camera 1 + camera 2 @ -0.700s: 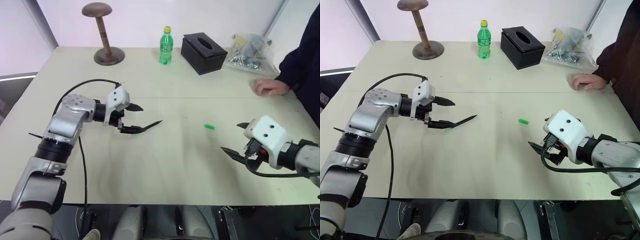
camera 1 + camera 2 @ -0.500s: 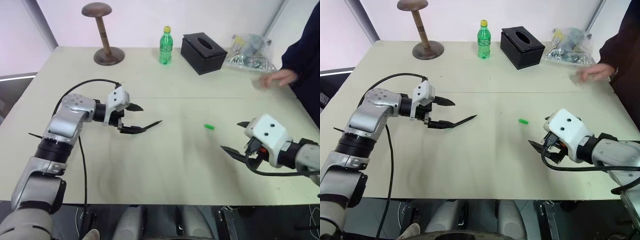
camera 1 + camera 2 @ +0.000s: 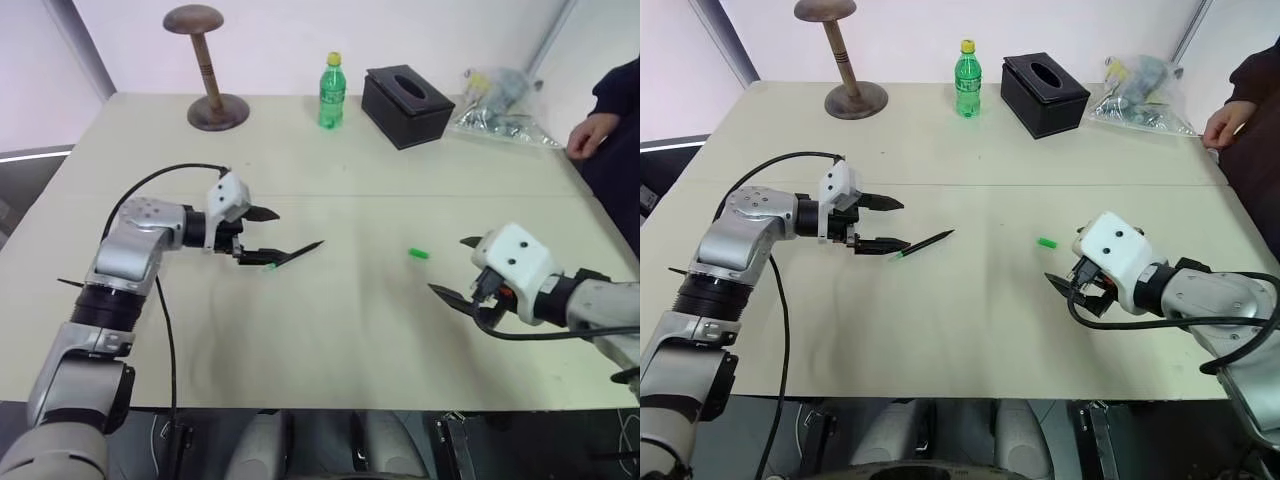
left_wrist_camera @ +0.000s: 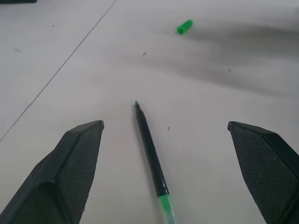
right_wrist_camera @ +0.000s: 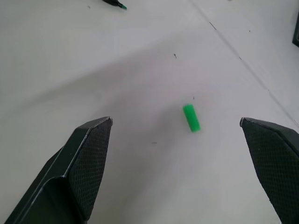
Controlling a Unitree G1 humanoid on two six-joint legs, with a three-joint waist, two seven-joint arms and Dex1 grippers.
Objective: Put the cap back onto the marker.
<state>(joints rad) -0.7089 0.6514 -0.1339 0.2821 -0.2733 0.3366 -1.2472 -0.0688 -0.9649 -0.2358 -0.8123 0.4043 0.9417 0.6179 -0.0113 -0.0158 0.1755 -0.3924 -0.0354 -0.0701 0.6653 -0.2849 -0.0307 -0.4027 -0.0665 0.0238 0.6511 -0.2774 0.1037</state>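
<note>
We note both pincers gaping, empty. The marker (image 4: pixel 150 148) lies lengthwise between the left pincer (image 3: pixel 268 234) fingers; the cap (image 5: pixel 191 117) sits ahead of the right pincer (image 3: pixel 452 270).

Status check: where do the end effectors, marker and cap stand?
Both end effectors open, left, right, holding nothing. Marker flat on table at left end effector; cap loose ahead of right. Nothing between them.
</note>
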